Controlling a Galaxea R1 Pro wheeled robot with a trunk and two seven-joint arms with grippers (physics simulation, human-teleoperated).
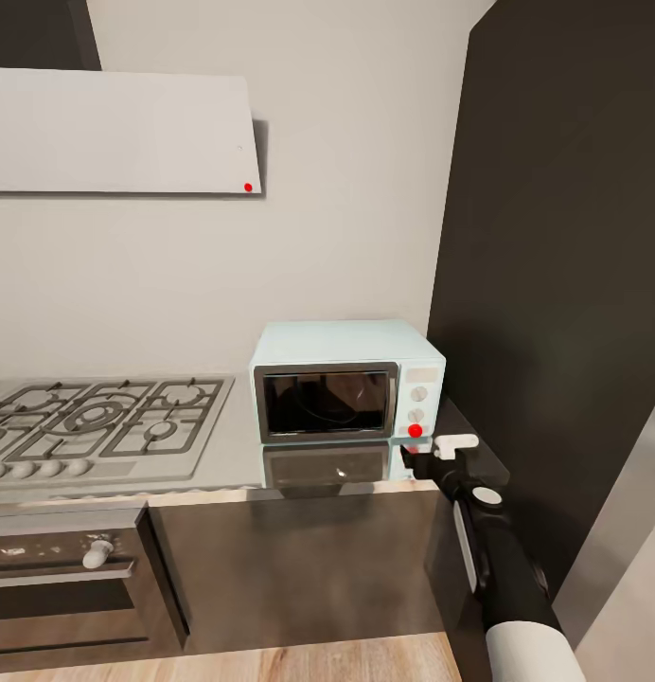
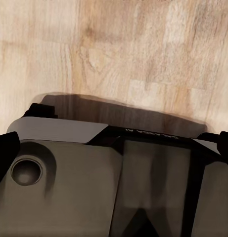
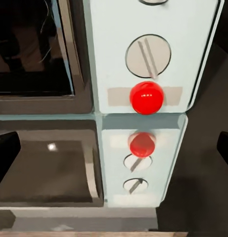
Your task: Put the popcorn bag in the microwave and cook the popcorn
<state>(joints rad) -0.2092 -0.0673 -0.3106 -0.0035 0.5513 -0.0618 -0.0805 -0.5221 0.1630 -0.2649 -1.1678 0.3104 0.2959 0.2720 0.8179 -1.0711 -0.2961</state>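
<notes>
Right gripper (image 1: pixel 424 457), fingers spread and empty, is hovering just before the microwave (image 1: pixel 345 379) red button (image 3: pixel 146 97); drifting sideways risks bumping the knob (image 3: pixel 148 56) instead.

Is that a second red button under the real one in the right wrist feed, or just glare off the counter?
Right wrist view: the lower red dot is a mirror image of the red button in the glossy countertop. Head view: the same surface reflects the microwave. Left wrist view: a soft shadow lies on the wood floor.
</notes>
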